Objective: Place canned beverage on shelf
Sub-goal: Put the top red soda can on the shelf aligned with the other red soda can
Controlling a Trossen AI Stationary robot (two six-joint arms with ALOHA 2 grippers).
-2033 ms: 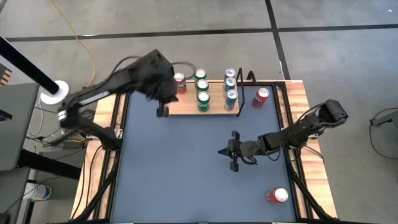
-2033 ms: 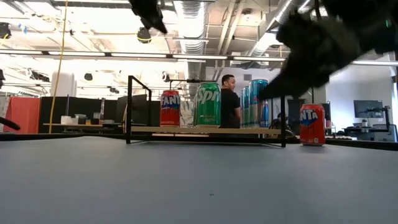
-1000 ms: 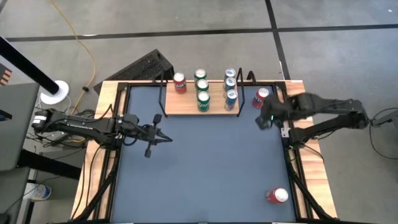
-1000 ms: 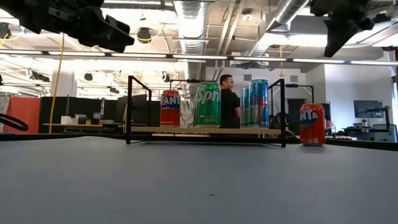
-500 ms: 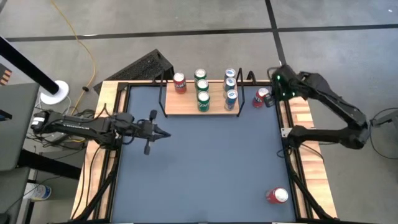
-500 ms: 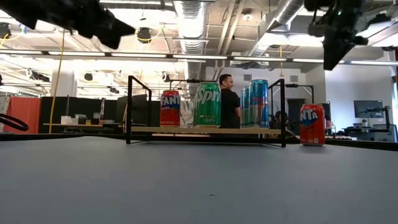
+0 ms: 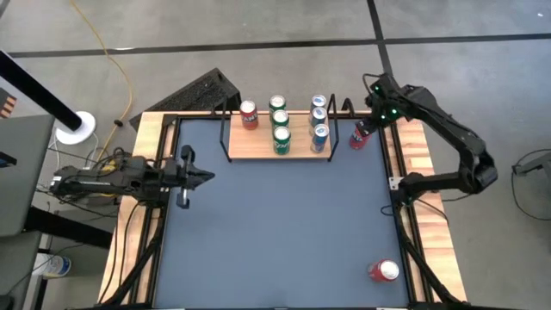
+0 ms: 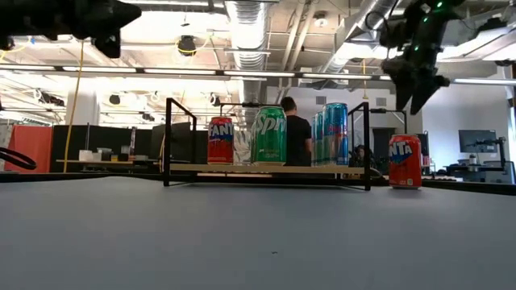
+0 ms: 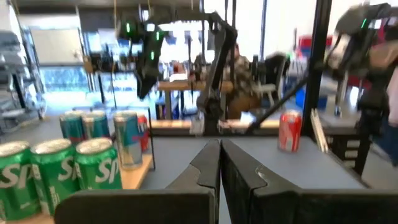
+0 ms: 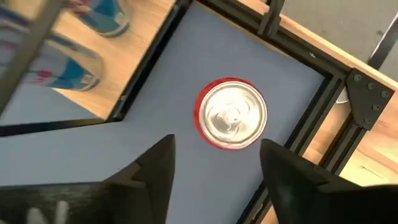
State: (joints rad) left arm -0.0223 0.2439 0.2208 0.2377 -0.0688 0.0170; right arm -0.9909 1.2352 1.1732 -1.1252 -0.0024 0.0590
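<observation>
The shelf (image 7: 258,148), a light-wood board in a black wire frame, sits at the table's far side. On it stand one red can (image 7: 248,114), three green cans (image 7: 281,129) and three blue cans (image 7: 318,119). Another red can (image 7: 359,136) stands upright on the tabletop just right of the shelf. My right gripper (image 10: 216,143) hangs above it, pointing down and open, with a finger on either side of the can top (image 10: 231,113) and clear of it. My left gripper (image 7: 182,170) hovers shut near the table's left edge.
A third red can (image 7: 383,270) stands near the table's front right corner. The table's black rail and wooden border (image 10: 323,118) run close beside the red can by the shelf. The shelf's wire end frame (image 8: 368,145) stands between that can and the blue cans.
My right gripper has moved toward the far right corner, turned to point down over the red can beside the shelf, and opened. My left gripper has drawn back toward the table's left edge, staying shut. No can has moved.
</observation>
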